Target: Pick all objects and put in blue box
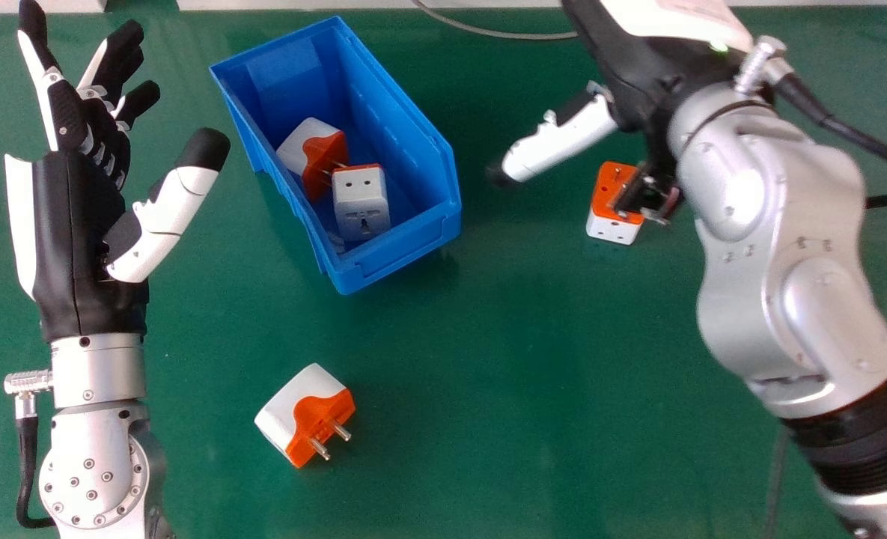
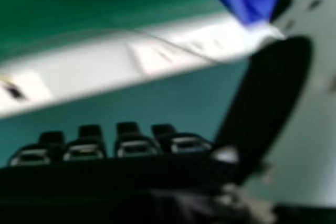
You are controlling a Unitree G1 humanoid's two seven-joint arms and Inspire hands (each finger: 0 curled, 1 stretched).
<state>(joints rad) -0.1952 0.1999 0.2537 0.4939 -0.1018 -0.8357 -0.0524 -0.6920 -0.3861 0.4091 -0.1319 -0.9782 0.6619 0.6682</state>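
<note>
Right hand (image 1: 641,67) spread, orange-and-white adapter (image 1: 606,224) partly covered

The thumb stands well apart from the straight fingers. The adapter lies on the green table (image 1: 525,359), just beyond the thumb's base, overlapped by the wrist end. Farther left, the blue box (image 1: 406,254) holds two more adapters, touching; a pale patch under them is hard to make out. Another adapter (image 1: 278,415) sits nearer the robot. The left hand (image 1: 87,224) is open, left of the box. The head view's top edge cuts off the right fingers.
</note>
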